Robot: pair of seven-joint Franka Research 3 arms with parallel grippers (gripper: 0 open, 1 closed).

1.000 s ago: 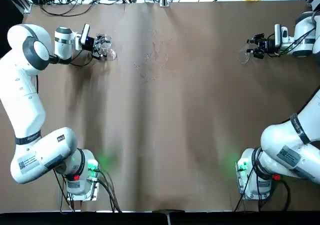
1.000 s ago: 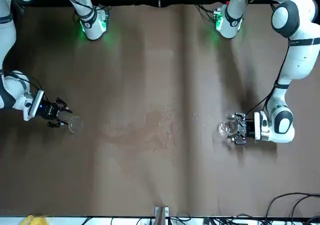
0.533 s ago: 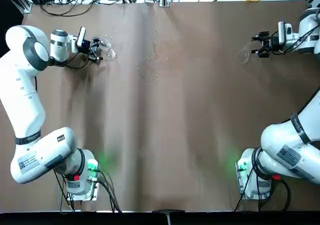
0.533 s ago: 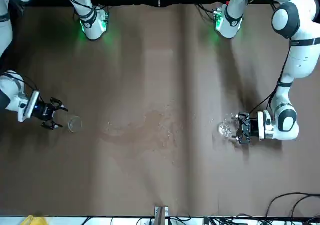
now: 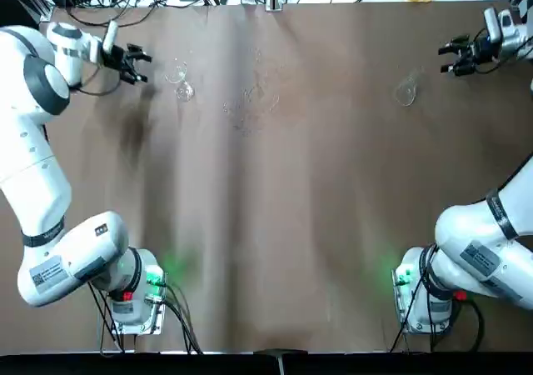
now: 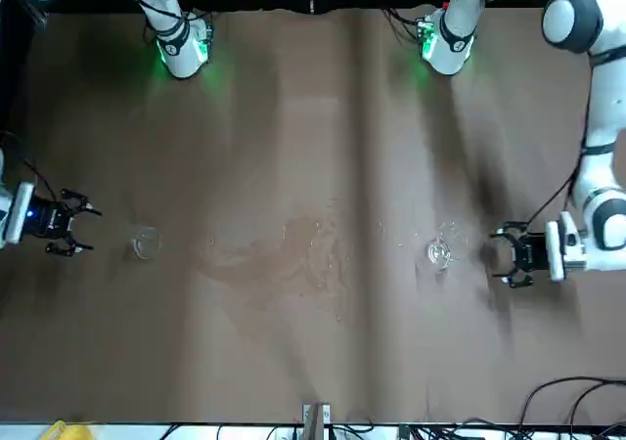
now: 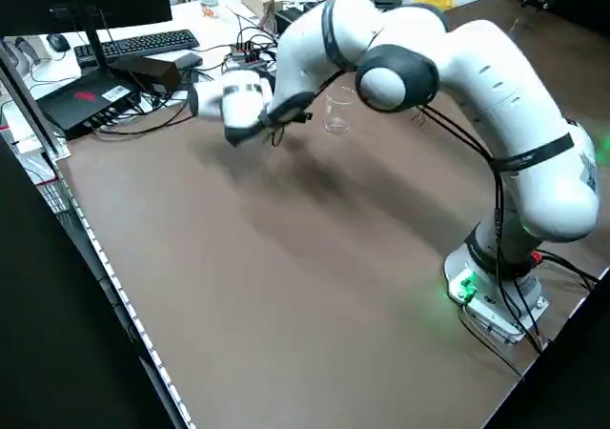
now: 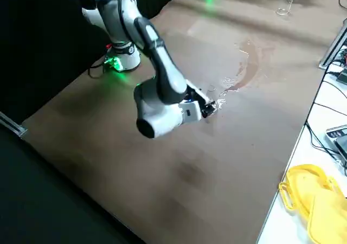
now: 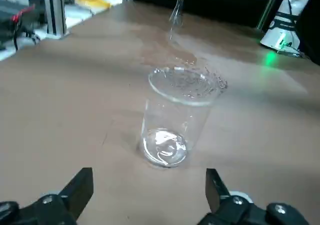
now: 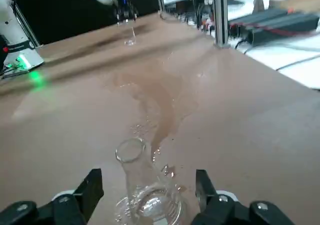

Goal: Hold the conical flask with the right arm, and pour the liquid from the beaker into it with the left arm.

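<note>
Brown tabletop [image 5: 300,208] lies bare from the arms' bases out to the far strip where the glassware stands. Both arms have backed off since a second ago: the left gripper [image 5: 133,65], fingers spread, has released the beaker [image 5: 180,82] and withdrawn toward the left edge; the right gripper [image 5: 454,57], fingers also spread, has left the conical flask [image 5: 405,93] standing alone. Pouring looks finished. Wet traces [image 5: 254,100] mark the middle; cables crowd the far edge.

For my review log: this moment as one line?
left gripper open, clear of beaker | right gripper open, clear of conical flask | both upright
</note>
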